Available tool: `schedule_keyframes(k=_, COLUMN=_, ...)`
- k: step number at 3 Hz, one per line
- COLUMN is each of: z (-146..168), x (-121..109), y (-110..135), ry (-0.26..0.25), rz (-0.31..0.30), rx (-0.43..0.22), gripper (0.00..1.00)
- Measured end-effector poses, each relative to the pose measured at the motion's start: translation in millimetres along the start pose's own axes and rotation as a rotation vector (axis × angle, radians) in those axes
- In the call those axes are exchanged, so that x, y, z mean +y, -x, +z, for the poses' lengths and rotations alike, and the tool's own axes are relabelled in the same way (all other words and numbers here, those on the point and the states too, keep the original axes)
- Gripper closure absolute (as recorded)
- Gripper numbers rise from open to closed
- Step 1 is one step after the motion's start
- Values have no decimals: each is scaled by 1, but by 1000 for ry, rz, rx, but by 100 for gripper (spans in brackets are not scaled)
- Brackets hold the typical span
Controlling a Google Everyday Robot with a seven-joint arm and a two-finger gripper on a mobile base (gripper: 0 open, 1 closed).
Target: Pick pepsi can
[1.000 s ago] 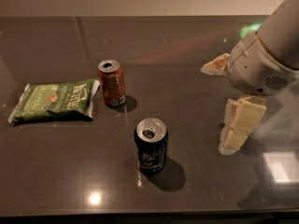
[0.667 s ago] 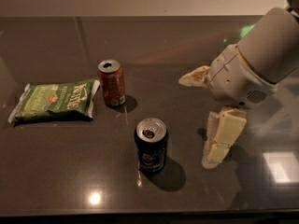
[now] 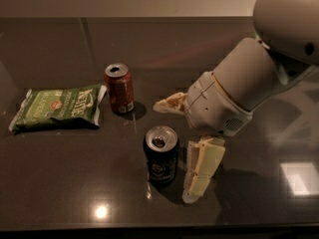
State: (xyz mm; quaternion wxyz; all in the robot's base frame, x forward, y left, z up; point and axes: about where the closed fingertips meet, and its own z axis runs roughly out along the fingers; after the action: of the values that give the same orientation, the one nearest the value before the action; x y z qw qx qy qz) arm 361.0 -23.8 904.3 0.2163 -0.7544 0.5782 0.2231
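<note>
The pepsi can [image 3: 161, 156] is dark navy with a silver opened top and a round whitish emblem; it stands upright on the dark table, front of centre. My gripper [image 3: 178, 148] is open just to the can's right. One cream finger [image 3: 200, 169] hangs down close beside the can's right side. The other finger [image 3: 170, 103] points left behind the can, above and apart from it. The can is not between closed fingers.
A reddish-orange can [image 3: 119, 88] stands upright behind and left of the pepsi can. A green chip bag [image 3: 57, 108] lies flat at the left. The dark glossy table [image 3: 75, 183] shows light reflections near its front edge and at the right.
My gripper and arm have moved left across the table, from well right of the pepsi can to right beside it. The cans and bag have not moved.
</note>
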Motion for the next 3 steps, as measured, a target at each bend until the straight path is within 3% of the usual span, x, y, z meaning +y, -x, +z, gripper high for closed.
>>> schedule_keyframes(k=1, z=14, x=1, y=11, ry=34, rz=-6, rx=-42, gripper=17)
schedule_keyframes(k=2, z=12, x=-4, y=16, ry=28, rz=-6, rx=-84, gripper=49)
schedule_keyframes(k=3, z=0, x=-10, y=15, ry=3, rz=0, rx=-99, gripper=72)
